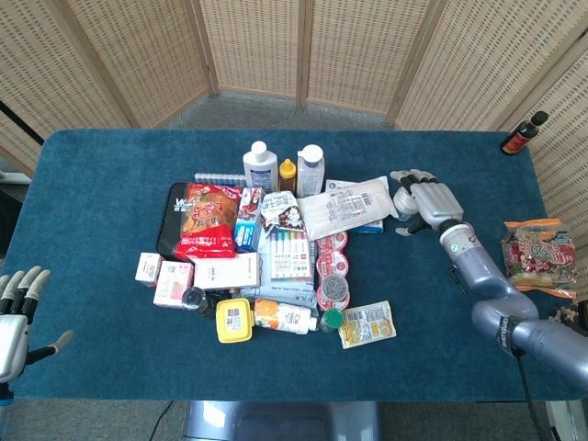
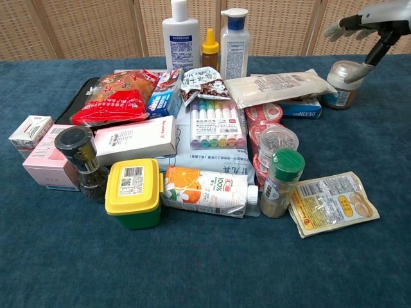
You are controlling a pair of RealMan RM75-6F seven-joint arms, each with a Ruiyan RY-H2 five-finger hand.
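From the head view, the robot's right hand [image 1: 424, 204] hovers over a small white-lidded jar [image 1: 405, 202] at the right edge of a heap of groceries on the blue counter [image 1: 101, 175]. The fingers [image 1: 411, 176] are spread apart and arch over the jar's lid, gripping nothing; whether they touch it cannot be told here. The jar stands upright, its long axis vertical and its lid facing up, just right of a flat white packet [image 1: 347, 204]. The left hand [image 1: 16, 317] waits at the near left corner, well apart from the pile, its fingers open and empty. A snack bag [image 1: 537, 257] lies at the right edge, and a dark bottle [image 1: 523, 133] stands at the far right corner.

From the chest view, the same jar [image 2: 344, 85] sits at the far right of the spread, upright, with its pale lid on top and a brown band of contents below. The right hand [image 2: 367, 27] hangs above it, fingers parted, one finger [image 2: 369, 61] angling down to just beside the lid's right rim. To the jar's left lie the white packet [image 2: 279, 86] and a blue box [image 2: 299, 107]. Nearer the camera are a green-capped spice shaker [image 2: 280, 183], an orange juice carton [image 2: 204, 191] lying on its side, and a yellow-lidded tub [image 2: 133, 192].
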